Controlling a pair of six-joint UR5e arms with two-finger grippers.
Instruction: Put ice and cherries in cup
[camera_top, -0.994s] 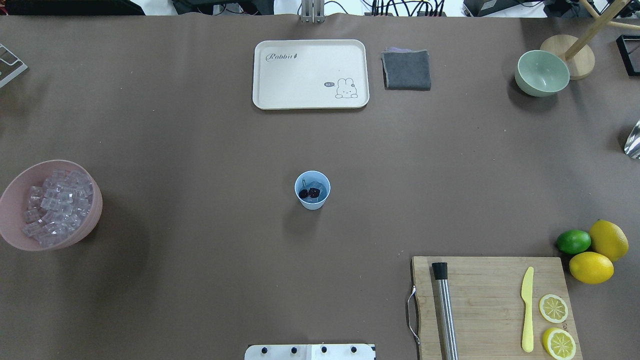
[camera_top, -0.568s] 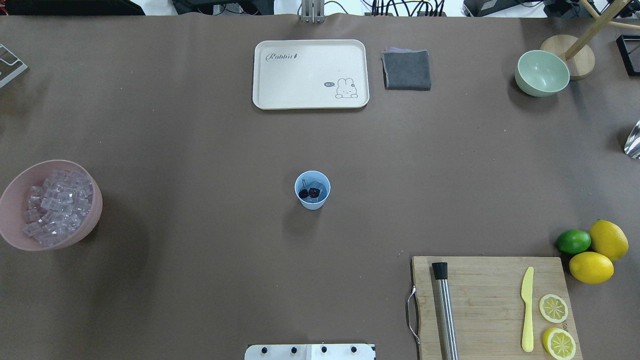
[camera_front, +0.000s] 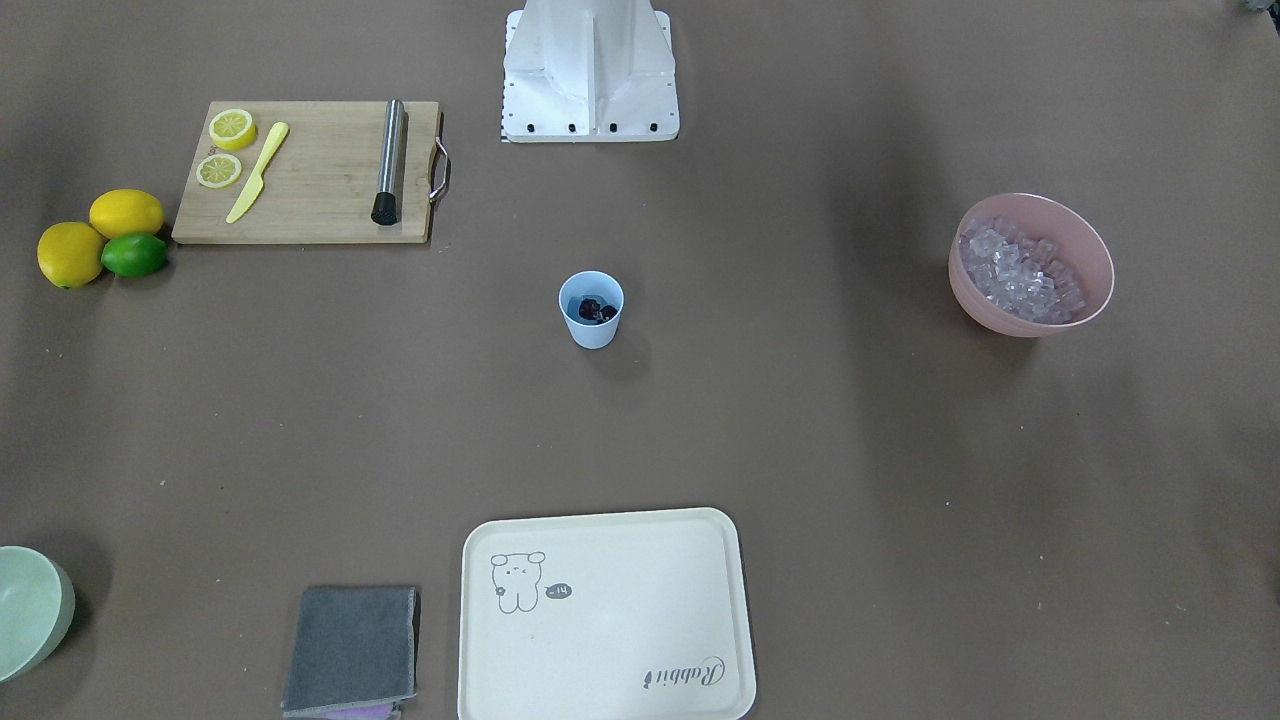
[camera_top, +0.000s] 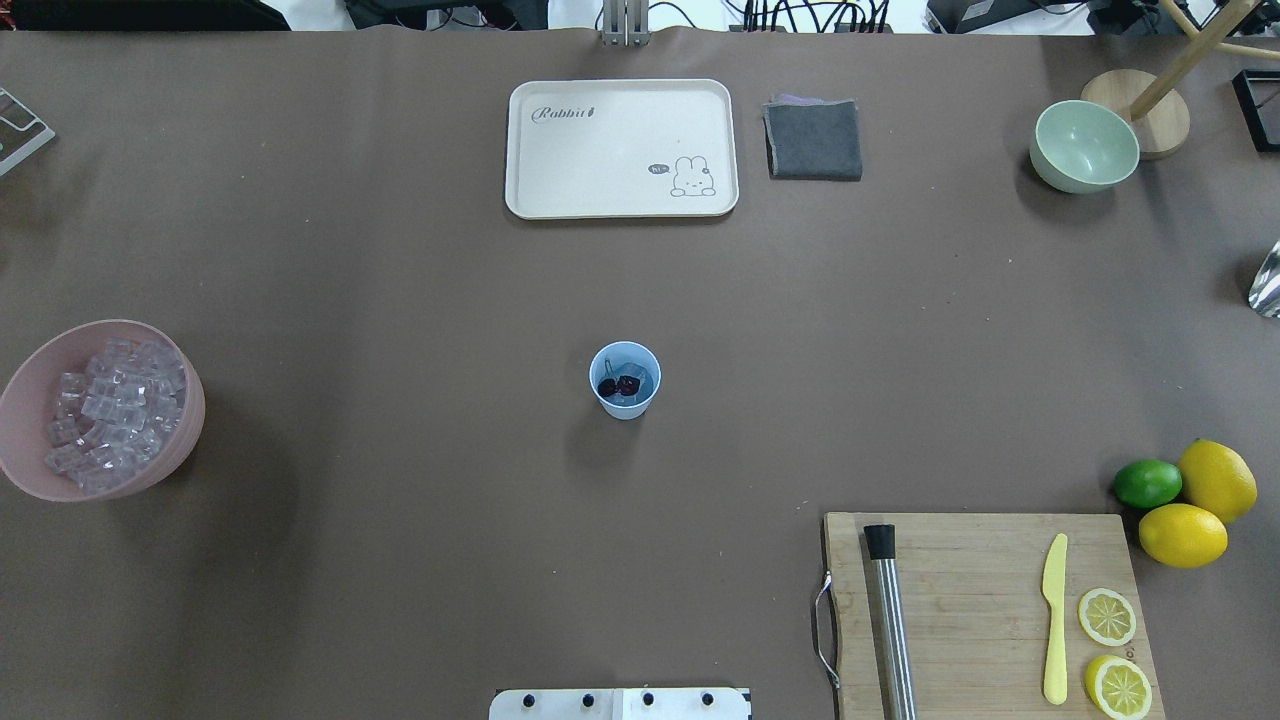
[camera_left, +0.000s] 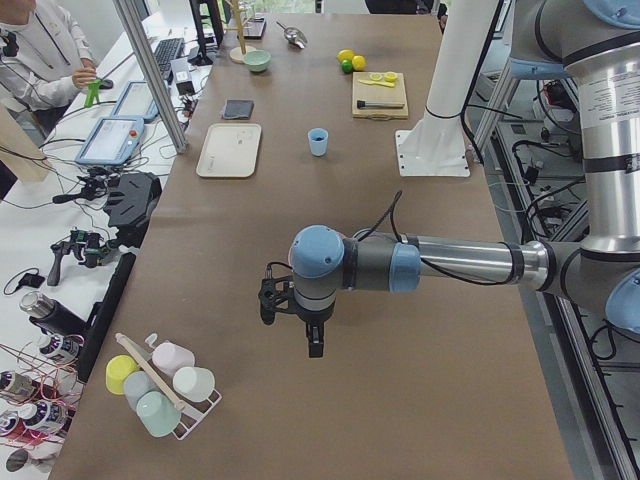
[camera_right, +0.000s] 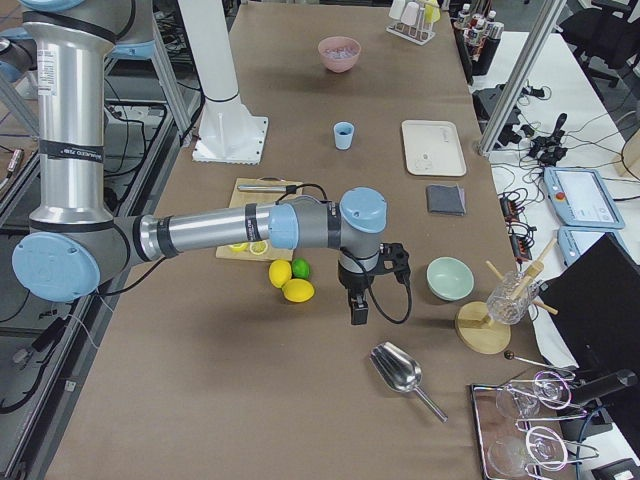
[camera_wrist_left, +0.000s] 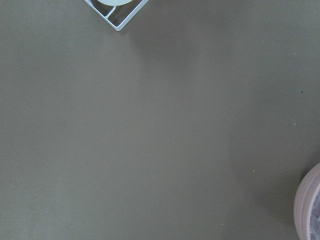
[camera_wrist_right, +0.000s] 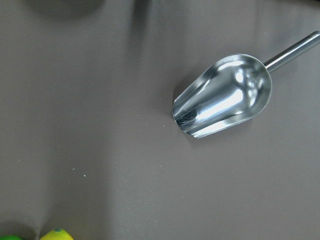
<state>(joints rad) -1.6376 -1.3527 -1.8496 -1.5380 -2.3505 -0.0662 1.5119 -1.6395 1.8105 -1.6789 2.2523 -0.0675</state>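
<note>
The light-blue cup (camera_top: 625, 380) stands upright at the table's middle, also in the front view (camera_front: 591, 310). The dark cherries (camera_top: 620, 385) lie inside it on what looks like a clear cube. The ice (camera_top: 115, 415) fills a pink bowl (camera_top: 190, 400) at the table's left edge. My left gripper (camera_left: 314, 345) shows only in the exterior left view, far from the cup, beyond the pink bowl; I cannot tell its state. My right gripper (camera_right: 357, 310) shows only in the exterior right view, near the lemons, above a metal scoop; I cannot tell its state.
A cream tray (camera_top: 621, 148), grey cloth (camera_top: 813, 139) and pale green bowl (camera_top: 1084, 146) lie at the far side. A cutting board (camera_top: 985, 610) with muddler, knife and lemon slices, two lemons (camera_top: 1183, 535) and a lime (camera_top: 1147, 483) sit near right. A metal scoop (camera_wrist_right: 225, 95) lies under my right wrist.
</note>
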